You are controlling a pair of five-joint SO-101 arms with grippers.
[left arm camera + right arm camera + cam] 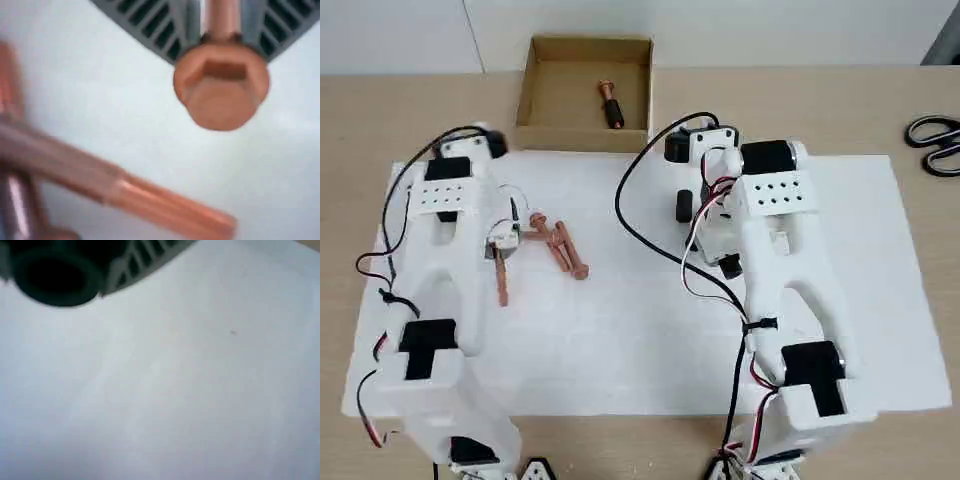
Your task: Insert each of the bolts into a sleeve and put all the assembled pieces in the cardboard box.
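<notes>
A lab-like bench: wooden table (420, 110), white foam sheet (620, 350), scissors (935, 143).

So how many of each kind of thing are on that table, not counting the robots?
Cardboard box: 1
Bolts: 4, one in the left gripper, apparently three lying loose
Sleeves: at least 3, black, one in the right gripper, the others on the sheet
Assembled pieces: 1, in that box
Scissors: 1
Mat: 1
Total: at least 11

Shows a cardboard box (525, 95) at the table's (380, 110) far edge, assembled piece (611, 104) inside, sheet (620, 340) before it, loose bolts (565, 248) on the sheet beside the bolt (220, 90) in the left gripper (501, 242), sleeve (55, 277) in the right gripper (700, 208) right of centre, scissors (935, 143) far right.
</notes>
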